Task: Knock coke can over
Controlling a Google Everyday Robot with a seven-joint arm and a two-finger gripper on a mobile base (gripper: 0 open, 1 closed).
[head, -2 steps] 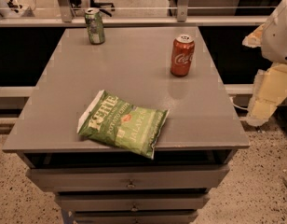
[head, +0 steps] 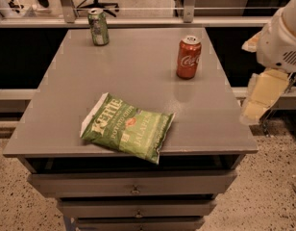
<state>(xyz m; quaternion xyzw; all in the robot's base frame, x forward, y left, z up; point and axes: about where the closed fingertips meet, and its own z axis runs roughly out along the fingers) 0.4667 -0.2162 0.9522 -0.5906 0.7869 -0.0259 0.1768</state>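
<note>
At the right edge of the frame, beside the table and below the white arm housing, hangs the hand; it is open. The Coca-Cola can stands upright in the upper right of the table, well apart from it. I fear a too low push only slides the can, and a wide sweep may strike the Kettle chips bag.

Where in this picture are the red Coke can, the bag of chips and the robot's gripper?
coke can (head: 188,57): camera view, on its red side at the white script.
chip bag (head: 129,128): camera view, middle of its green front.
gripper (head: 256,107): camera view, pale lower end, at the picture's far right.
</note>
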